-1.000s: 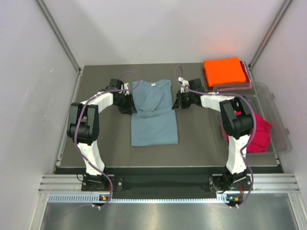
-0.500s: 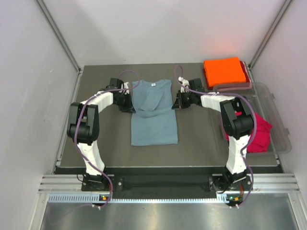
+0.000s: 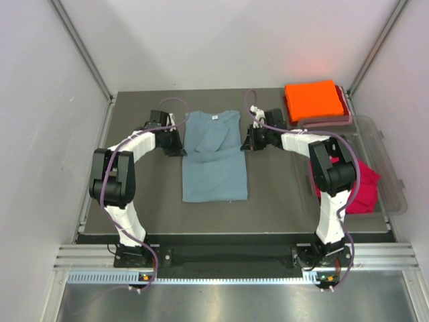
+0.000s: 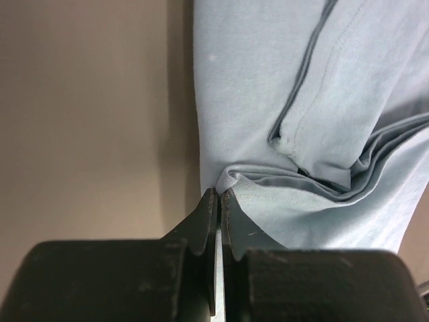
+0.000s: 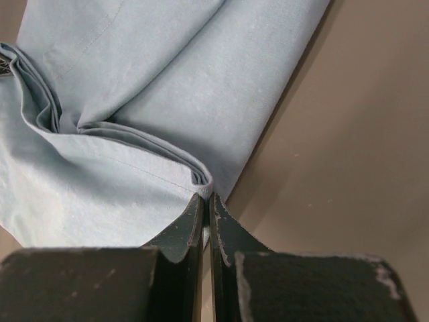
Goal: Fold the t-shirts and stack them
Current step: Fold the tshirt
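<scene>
Both your hands are clamped on the grey-blue t-shirt [image 3: 214, 168]: left hand [image 4: 218, 194] nips its left edge where the fabric bunches, right hand [image 5: 206, 198] nips the folded right edge. Shirt lies flat on the desk [image 3: 281, 201] between them, collar toward the far side. Folded orange t-shirt [image 3: 312, 99] sits at your far right corner. Crumpled red t-shirt [image 3: 365, 186] lies in the clear tub [image 3: 394, 176], right side.
</scene>
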Available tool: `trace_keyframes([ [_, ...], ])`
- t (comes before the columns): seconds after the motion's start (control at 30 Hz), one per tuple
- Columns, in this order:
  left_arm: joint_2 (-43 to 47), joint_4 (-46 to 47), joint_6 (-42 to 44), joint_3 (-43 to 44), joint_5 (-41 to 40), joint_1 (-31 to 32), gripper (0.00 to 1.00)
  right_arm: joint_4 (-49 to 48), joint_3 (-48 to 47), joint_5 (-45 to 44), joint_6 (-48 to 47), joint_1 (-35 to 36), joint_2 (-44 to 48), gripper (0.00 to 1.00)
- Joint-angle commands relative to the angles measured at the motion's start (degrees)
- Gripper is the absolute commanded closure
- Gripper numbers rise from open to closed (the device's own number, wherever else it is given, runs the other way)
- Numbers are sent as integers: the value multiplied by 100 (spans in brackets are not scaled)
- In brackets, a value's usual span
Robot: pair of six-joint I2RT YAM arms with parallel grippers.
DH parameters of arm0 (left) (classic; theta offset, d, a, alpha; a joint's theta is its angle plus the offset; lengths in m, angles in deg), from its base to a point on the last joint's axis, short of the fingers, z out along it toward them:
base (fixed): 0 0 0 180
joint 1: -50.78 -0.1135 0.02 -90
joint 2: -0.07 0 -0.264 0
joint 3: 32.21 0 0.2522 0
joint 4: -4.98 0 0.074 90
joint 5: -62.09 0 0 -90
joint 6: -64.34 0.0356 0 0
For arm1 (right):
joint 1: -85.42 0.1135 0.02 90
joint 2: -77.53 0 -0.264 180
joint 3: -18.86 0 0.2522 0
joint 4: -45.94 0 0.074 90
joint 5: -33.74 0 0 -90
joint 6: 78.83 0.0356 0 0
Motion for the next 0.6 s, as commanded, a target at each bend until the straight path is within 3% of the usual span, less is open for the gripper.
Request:
trace_keyframes([
  [0.0,121,648,-270,-48,45,-140,100,-281,-134,-122,3,-70,156,100],
  [0.33,-187,877,-464,-12,265,-262,100,-237,-345,-227,12,-70,-126,96],
  [0.47,14,298,-455,190,-269,-271,74,17,-503,-279,56,-79,-144,81],
  [0.5,76,96,-403,355,-750,-271,69,184,-521,-314,100,-79,-22,71],
  [0.57,269,-718,-271,584,-1471,-254,68,465,-521,-621,179,-79,163,64],
])
